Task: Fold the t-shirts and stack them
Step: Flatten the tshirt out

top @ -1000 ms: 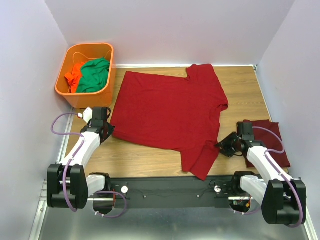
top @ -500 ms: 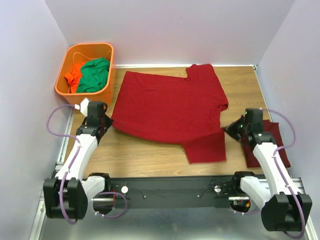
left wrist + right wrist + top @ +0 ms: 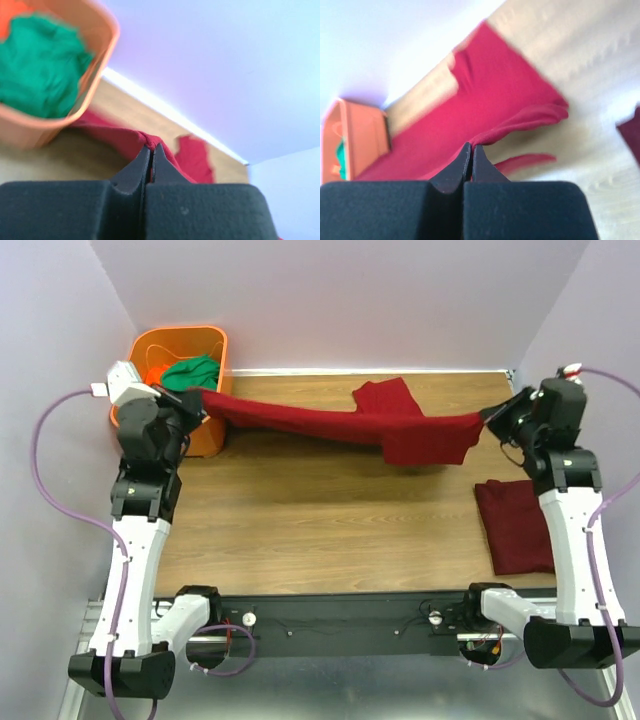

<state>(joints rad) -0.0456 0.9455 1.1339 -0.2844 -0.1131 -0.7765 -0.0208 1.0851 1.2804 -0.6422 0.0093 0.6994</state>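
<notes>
Overhead, held shirt: a dark red short-sleeved cotton t-shirt [image 3: 330, 423] hangs stretched between the two arms over the far half of the brown wooden table [image 3: 300, 520]. It sags in the middle and bunches near its right end. Whether its lowest folds touch the wood cannot be told.
Overhead, left arm: the left gripper [image 3: 200, 405], high beside the basket, is clamped on the shirt's left end.
Overhead, right arm: the right gripper [image 3: 487, 418], high at the far right, is pinched on the shirt's right end.
Overhead, folded shirt: a second dark red t-shirt [image 3: 520, 525], folded into a rectangle, lies flat at the table's right edge, apart from the held one.
Overhead, basket: an orange plastic basket [image 3: 205, 430] sits at the far left corner. It holds a crumpled green garment [image 3: 190, 372] and a bright orange garment [image 3: 150, 380].
Left wrist, jaws: the left gripper [image 3: 151, 148] has its black jaws closed together on a fold of the red t-shirt [image 3: 120, 137], which trails away over the table [image 3: 125, 102].
Left wrist, surroundings: the basket [image 3: 100, 55] with the green garment [image 3: 40, 70] fills the upper left.
Right wrist, jaws: the right gripper [image 3: 471, 147] has its jaws shut tight on the t-shirt's [image 3: 490, 90] edge, and the cloth spreads away above the table [image 3: 570, 50].
Right wrist, surroundings: the basket [image 3: 362, 135] appears at the left, and the folded t-shirt [image 3: 631, 131] at the right edge.
</notes>
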